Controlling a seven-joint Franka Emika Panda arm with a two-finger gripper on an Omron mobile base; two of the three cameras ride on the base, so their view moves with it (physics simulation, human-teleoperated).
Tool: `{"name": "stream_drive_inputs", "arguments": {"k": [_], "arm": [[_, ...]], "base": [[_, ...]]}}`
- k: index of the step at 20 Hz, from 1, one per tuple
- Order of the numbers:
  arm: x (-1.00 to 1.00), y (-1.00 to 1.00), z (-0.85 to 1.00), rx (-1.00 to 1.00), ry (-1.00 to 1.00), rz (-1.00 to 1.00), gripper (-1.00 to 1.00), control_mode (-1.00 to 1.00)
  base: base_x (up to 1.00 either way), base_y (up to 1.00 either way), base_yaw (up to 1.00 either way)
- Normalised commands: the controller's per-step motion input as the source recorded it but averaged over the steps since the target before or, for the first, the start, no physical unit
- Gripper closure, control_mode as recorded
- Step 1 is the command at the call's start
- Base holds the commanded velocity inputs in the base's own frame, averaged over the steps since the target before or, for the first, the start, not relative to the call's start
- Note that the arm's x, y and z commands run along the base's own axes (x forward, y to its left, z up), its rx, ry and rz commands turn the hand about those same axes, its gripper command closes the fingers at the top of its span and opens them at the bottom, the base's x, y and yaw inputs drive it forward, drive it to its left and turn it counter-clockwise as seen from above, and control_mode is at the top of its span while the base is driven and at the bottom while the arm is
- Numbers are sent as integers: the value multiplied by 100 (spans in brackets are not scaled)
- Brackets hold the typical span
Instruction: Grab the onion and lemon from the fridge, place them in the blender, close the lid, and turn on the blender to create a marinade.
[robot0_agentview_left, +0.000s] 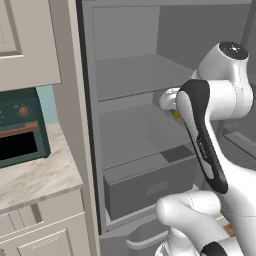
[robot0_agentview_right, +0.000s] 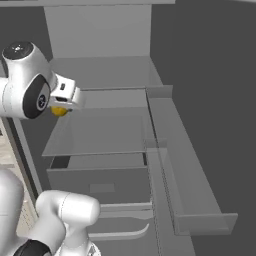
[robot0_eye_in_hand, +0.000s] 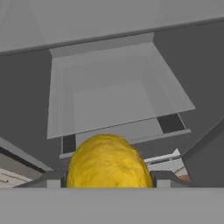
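Hand view: lemon (robot0_eye_in_hand: 107, 161) seen right at hand (robot0_eye_in_hand: 107, 179), pinched between two fingertips (robot0_eye_in_hand: 162, 178), one pressed on each side. Beyond lemon, grey fridge (robot0_eye_in_hand: 26, 100) shelf and drawer seen below. Left base view: lemon (robot0_agentview_left: 176, 113) held in front of middle shelf. Teal toaster oven (robot0_agentview_left: 20, 127) seen on worktop (robot0_agentview_left: 35, 175) far left.

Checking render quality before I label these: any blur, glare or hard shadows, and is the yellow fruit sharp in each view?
Left base view: flat, even light, no glare; the lemon is a small soft-edged sliver behind the arm. Right base view: dim grey fridge interior, faint shading, lemon small and blurry. Hand view: lemon large, slightly soft texture, between the end effector fingers; no hard shadows.
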Motion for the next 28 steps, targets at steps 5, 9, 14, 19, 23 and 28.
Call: {"name": "stream_drive_inputs", "arguments": {"k": [5, 9, 14, 19, 23, 28], "arm": [[-40, -3, -13, 0, 1, 0, 100, -100], [-15, 0, 0, 0, 4, 0, 100, -100], [-16, 0, 0, 1, 2, 0, 100, 100], [0, 0, 0, 0, 0, 0, 100, 100], [0, 0, 0, 0, 0, 0, 100, 100], [0, 0, 0, 0, 0, 0, 100, 100]], "base": [[0, 0, 0], [0, 0, 0], [-78, 11, 14], [-34, 90, 60], [-1, 100, 73], [-7, 91, 85]]}}
